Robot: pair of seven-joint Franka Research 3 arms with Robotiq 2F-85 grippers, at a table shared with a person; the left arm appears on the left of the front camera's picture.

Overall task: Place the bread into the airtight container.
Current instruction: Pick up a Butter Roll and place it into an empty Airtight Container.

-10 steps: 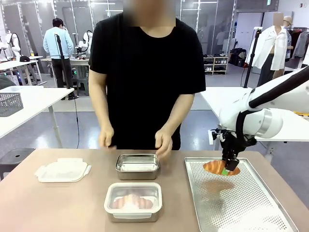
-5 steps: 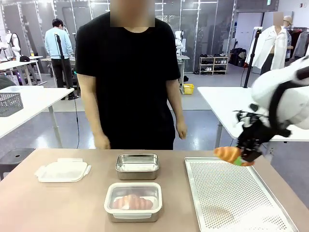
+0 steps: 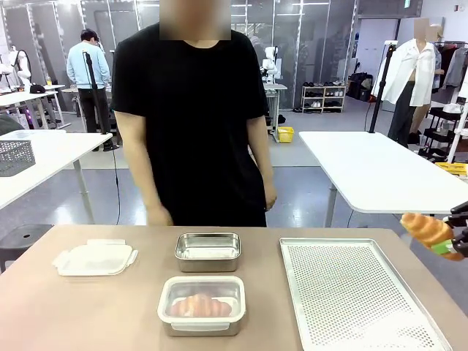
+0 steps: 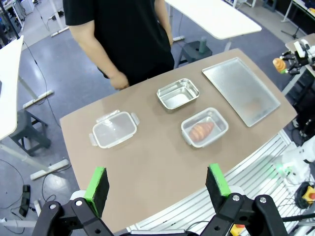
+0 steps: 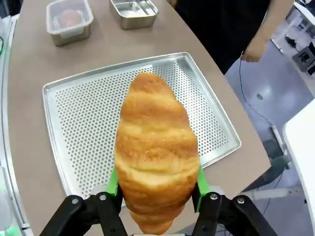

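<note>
One croissant (image 3: 425, 228) hangs pinched in the right gripper (image 3: 447, 247) at 3 o'clock of the front view, out past the edge of the perforated tray (image 3: 358, 292) and well apart from both containers. Another bread (image 3: 199, 305) already lies in the near container (image 3: 164, 308). The steel container (image 3: 208, 251) sits empty at its 12 o'clock, a loose lid (image 3: 95, 257) at its 10 o'clock, and a person (image 3: 190, 124) stands across the table (image 3: 88, 314).

From the left wrist, the left gripper (image 4: 156, 182) hovers high above the table, jaws spread with nothing between them. The held croissant shows small at 2 o'clock.

From the right wrist, green pads (image 5: 199, 179) squeeze the croissant's lower flanks, with the tray beneath and the steel container up at 12 o'clock. Judging by this, the pick is done, while the carry across and the release into a container remain.
</note>
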